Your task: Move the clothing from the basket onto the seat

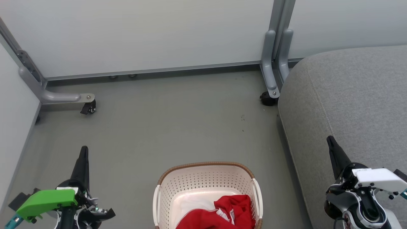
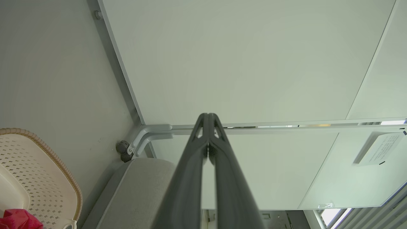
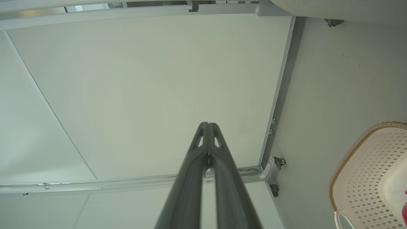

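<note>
- Head view: pale partition panels point(image 1: 143, 35) on grey wheeled feet close off the far side and the left.
- The grey floor point(image 1: 175, 121) spreads from the panels down to the robot.
- The seat point(image 1: 349, 95), a big grey woven cushion with a stitched seam, takes up the right side.
- The basket point(image 1: 203, 179), cream with a brown rim, stands on the floor at bottom centre, near the seat's rounded edge but apart from it.
- The clothing point(image 1: 229, 213), red with white trim, lies crumpled inside the basket, toward its right wall.
- The left gripper point(image 1: 84, 151) points up over the floor at lower left; the left wrist view shows its fingers pressed together on nothing.
- The right gripper point(image 1: 330, 140) stands over the seat's near edge, fingers likewise pressed together and empty.
</note>
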Robot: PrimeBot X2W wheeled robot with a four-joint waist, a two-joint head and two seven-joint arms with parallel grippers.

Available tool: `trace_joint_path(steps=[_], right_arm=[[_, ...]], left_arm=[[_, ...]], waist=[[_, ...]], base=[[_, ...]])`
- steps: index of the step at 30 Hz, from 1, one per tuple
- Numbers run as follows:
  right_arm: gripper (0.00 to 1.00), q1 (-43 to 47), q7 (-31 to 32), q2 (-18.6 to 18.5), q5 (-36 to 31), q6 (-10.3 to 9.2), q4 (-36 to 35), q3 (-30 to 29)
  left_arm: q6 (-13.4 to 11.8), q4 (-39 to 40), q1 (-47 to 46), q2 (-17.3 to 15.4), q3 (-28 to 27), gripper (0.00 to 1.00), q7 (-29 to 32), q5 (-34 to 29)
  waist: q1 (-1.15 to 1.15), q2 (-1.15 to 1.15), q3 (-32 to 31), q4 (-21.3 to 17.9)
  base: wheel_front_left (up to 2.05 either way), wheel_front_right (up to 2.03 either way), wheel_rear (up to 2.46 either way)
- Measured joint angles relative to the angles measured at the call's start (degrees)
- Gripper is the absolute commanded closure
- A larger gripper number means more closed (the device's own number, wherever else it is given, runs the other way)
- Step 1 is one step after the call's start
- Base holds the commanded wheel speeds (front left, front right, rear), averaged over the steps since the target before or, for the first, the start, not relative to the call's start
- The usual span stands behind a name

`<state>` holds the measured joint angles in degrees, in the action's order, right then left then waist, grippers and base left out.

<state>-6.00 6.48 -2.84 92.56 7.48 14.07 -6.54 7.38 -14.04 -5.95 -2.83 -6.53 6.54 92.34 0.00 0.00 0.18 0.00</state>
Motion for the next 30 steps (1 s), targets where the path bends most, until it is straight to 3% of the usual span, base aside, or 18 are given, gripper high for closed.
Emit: trace_joint_path(steps=[1, 14, 30], right_arm=[[0.0, 0.1, 0.0, 0.07, 0.01, -0.01, 0.22, 0.0], [0.0, 1.39, -2.93, 0.25, -2.46, -0.03, 0.11, 2.23], [0.0, 2.17, -7.1, -0.56, -23.86, -0.03, -5.15, 4.6]], left_arm=[[-0.01, -0.25, 0.09, 0.03, 0.03, 0.0, -0.04, -0.01], [-0.13, 0.25, 1.24, 0.22, 3.24, 0.0, -3.03, -1.57], [-0.13, 5.0, 1.22, -0.02, 5.63, 0.0, -7.19, -19.25]], waist=[[0.0, 0.0, 0.0, 0.0], [0.0, 0.0, 0.06, 0.05], [0.0, 0.0, 0.0, 0.12]], base=[[0.0, 0.0, 0.0], [0.0, 0.0, 0.0], [0.0, 0.0, 0.0]])
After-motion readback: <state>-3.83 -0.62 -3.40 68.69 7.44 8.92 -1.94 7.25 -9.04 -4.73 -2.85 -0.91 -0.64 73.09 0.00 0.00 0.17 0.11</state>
